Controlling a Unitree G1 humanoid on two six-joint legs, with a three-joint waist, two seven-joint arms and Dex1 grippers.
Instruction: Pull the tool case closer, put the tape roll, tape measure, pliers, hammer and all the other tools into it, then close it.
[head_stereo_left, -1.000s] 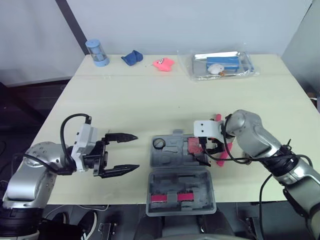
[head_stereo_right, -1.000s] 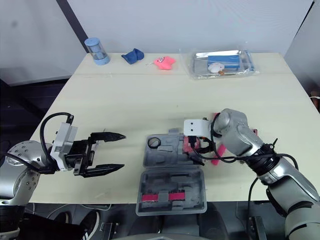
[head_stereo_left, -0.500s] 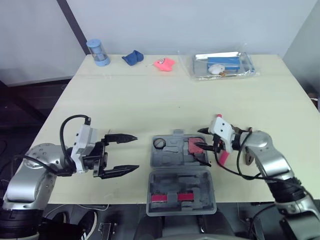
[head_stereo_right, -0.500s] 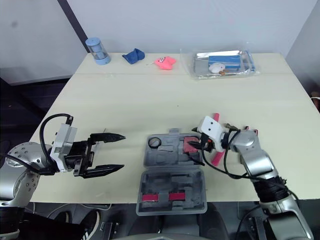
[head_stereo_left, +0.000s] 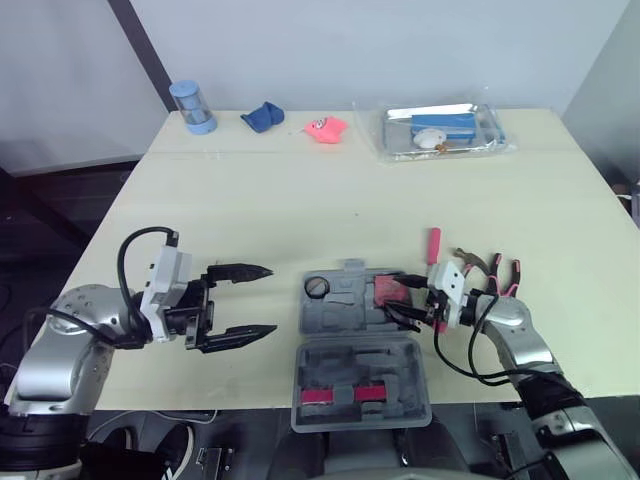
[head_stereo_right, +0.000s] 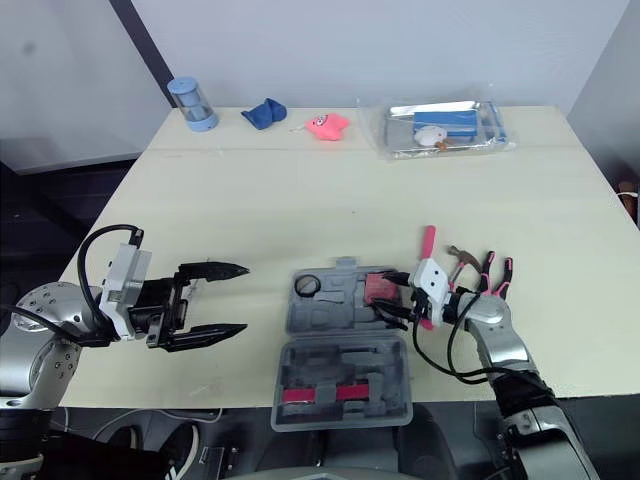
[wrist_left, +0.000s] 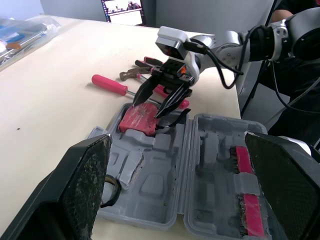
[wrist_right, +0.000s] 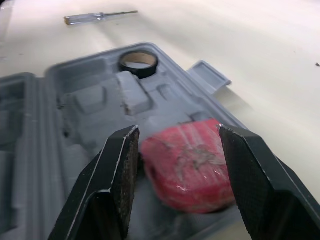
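The grey tool case (head_stereo_left: 345, 312) lies open near the table's front edge. In its tray sit a black tape roll (head_stereo_left: 317, 287) and a red tape measure (head_stereo_left: 387, 290). My right gripper (head_stereo_left: 398, 300) is partly closed, one finger on each side of the tape measure (wrist_right: 187, 165), gripping it. A pink-handled hammer (head_stereo_left: 434, 243) and pliers (head_stereo_left: 500, 272) lie on the table right of the case. A screwdriver (wrist_right: 100, 16) lies beyond the case. My left gripper (head_stereo_left: 270, 298) is open and holds nothing, left of the case.
Along the far edge stand a blue cylinder (head_stereo_left: 195, 105), a blue cloth (head_stereo_left: 264, 116), a pink toy (head_stereo_left: 325, 128) and a clear bag of items (head_stereo_left: 445, 130). The case lid (head_stereo_left: 400, 385), with red inserts, reaches the table's front edge.
My right arm has drawn back to the right and dropped low, uncovering the hammer and pliers. The tape measure stays in the case. The left arm has not moved.
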